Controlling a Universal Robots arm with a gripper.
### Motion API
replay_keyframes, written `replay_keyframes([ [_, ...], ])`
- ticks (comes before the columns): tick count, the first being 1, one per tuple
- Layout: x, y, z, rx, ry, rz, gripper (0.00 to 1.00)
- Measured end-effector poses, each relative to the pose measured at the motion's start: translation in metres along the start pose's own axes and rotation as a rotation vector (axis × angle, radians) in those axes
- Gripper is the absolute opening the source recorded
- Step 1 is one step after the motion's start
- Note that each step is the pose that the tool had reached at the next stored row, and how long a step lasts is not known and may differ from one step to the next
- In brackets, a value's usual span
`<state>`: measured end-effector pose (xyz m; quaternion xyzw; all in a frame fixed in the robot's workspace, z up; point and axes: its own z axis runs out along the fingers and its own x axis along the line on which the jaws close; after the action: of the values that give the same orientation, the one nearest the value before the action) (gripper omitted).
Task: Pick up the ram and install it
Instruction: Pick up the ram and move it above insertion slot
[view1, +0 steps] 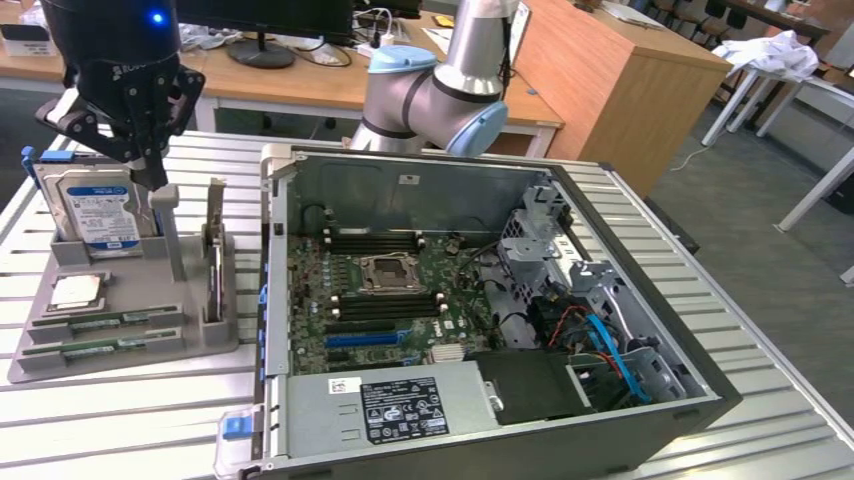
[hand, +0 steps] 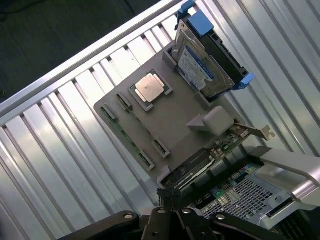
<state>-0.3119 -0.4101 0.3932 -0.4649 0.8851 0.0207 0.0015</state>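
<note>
Two ram sticks (view1: 96, 322) stand on their long edges in slots at the front of the grey parts tray (view1: 127, 355), thin green boards with white labels. In the wrist view one ram stick (hand: 126, 135) runs along the tray's edge between grey clips. My black gripper (view1: 152, 178) hangs above the back of the tray, just in front of the hard drive, well above the ram. Its fingers are shut with nothing between them. The wrist view has the gripper (hand: 169, 196) closed to a point over the tray's edge.
On the tray also stand a blue-labelled hard drive (view1: 96, 215), a silver CPU (view1: 76, 291) and an upright expansion card (view1: 212, 262). The open computer case (view1: 287, 300) with its motherboard (view1: 387, 300) lies to the exterior view's right on a slatted metal table (view1: 120, 430).
</note>
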Motion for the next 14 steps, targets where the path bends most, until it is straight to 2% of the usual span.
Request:
replay_keyframes([
  [14,0.0,0.0,0.0,-0.0014,0.0024,-0.068,0.1],
])
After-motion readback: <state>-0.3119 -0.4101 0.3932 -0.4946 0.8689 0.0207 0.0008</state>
